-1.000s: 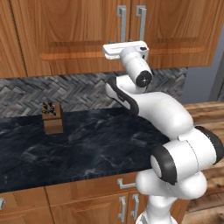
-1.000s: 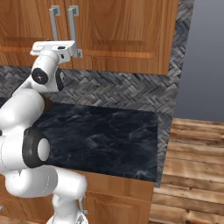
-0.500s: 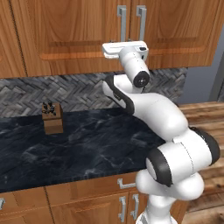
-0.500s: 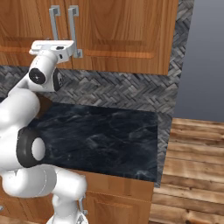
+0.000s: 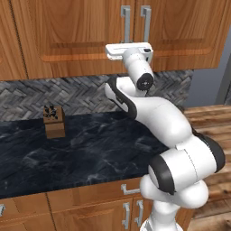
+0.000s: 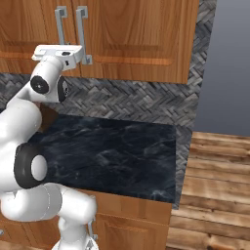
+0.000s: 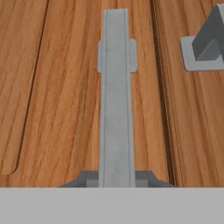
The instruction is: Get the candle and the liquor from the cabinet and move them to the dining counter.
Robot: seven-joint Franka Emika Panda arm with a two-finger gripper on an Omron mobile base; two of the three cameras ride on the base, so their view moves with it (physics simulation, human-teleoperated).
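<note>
Door opening is the step in hand, because the cabinet (image 5: 81, 40) is closed and, in my judgement, the candle and the liquor are inside it, behind the doors. The gripper (image 5: 128, 47) is raised to the silver bar handle (image 7: 116, 100) of the left door, at its lower end, and it is closed narrowly on this handle, which runs straight up from the gripper in the hand view. The second handle (image 7: 205, 41) stands just beside, across the seam. To do it well, the pull should follow the arc of the door around its hinges, slowly, with a firm grip so the bar does not slip out. Below the gripper lies the black counter (image 5: 90, 153) with a knife block (image 5: 54, 122).
</note>
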